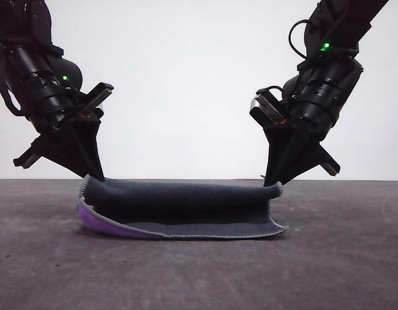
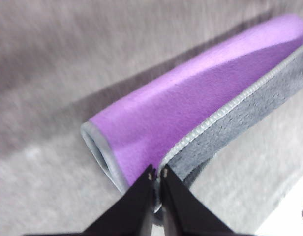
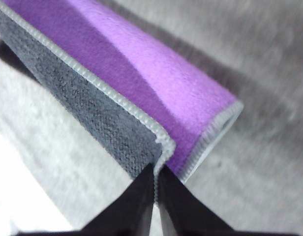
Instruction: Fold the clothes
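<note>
Front view: both arms run off the top edge, upper links unseen. The left gripper [image 1: 95, 175] and right gripper [image 1: 272, 183] end at the cloth [image 1: 179, 206]; fingertips are buried in its raised edge, so the pinch itself is hidden. The cloth's inside fold lies in shadow; its purple face shows as a sliver only.

Left wrist view: table [image 2: 38, 73] blurred; cloth [image 2: 191, 98] cut off at the frame edge.

Right wrist view: cloth [image 3: 117, 73] cut by the frame edge; table [image 3: 269, 98] smeared.
</note>
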### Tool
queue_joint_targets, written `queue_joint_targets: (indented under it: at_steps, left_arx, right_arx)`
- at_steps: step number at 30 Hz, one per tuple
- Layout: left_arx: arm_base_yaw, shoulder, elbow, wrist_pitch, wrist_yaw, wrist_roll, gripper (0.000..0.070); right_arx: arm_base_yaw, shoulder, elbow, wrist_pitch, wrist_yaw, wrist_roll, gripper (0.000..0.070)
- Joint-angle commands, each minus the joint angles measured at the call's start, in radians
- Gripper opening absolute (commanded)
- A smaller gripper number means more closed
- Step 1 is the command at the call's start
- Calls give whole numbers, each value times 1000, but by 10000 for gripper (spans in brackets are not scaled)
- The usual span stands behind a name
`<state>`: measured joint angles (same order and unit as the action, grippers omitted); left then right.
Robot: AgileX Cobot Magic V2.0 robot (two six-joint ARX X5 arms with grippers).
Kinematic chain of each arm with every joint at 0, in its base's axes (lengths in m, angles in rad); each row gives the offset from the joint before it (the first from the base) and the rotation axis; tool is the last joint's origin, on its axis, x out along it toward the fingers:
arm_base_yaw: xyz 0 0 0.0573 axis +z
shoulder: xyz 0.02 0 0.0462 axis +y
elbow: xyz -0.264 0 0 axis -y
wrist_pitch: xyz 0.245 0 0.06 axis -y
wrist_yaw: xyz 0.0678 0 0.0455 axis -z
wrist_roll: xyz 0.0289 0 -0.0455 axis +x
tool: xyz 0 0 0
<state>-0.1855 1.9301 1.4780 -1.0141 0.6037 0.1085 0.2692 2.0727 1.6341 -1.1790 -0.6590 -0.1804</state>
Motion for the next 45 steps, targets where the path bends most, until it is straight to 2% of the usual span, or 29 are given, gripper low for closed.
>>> queue_joint_targets:
  at_steps: [1,12,14,15,17,18,19,20,21,27,30,32,33,34,35,36,42,45]
  left_arx:
    - [-4,4,23,-9,3,26,4]
    - [-5,4,23,-40,3,37,9]
    - [-5,4,23,-41,3,37,100]
    - [-5,4,23,-41,3,37,175]
    - [-5,4,23,-41,3,34,324]
    - [-5,4,23,-42,3,33,368]
    - [-5,4,23,-41,3,33,382]
    - [-5,4,23,-41,3,33,390]
    - [-5,4,23,-41,3,33,390]
    - [3,4,29,-18,3,32,391]
    - [16,3,56,-11,3,32,390]
    - [24,-4,74,-10,3,32,370]
    - [29,-11,81,-8,3,33,331]
    - [33,-22,82,1,3,33,235]
    - [36,-33,83,10,3,36,124]
    - [39,-46,83,16,3,40,0]
    - [44,-136,83,34,-13,74,11]
    - [44,-197,82,46,-80,74,12]
  right_arx:
    - [9,25,24,-10,-1,-23,8]
    - [24,25,24,-29,-5,-40,11]
    - [24,25,24,-30,-4,-40,36]
    - [24,25,24,-30,-5,-40,79]
    - [23,25,24,-34,-7,-40,284]
    - [22,25,24,-34,-8,-40,392]
    - [22,25,24,-33,-13,-40,474]
    - [22,25,24,-32,-18,-40,524]
    - [22,25,24,-32,-24,-40,535]
    - [8,25,38,-8,-26,-44,531]
    - [-9,25,75,-7,-26,-46,421]
    - [-22,15,95,-4,-27,-49,283]
    - [-28,9,103,2,-26,-51,177]
    - [-31,-2,103,11,-26,-62,84]
    - [-35,-13,103,22,-26,-69,24]
    - [-39,-24,103,32,-26,-71,0]
    - [-39,-116,103,92,-16,-83,0]
    - [-38,-181,103,129,54,-83,0]
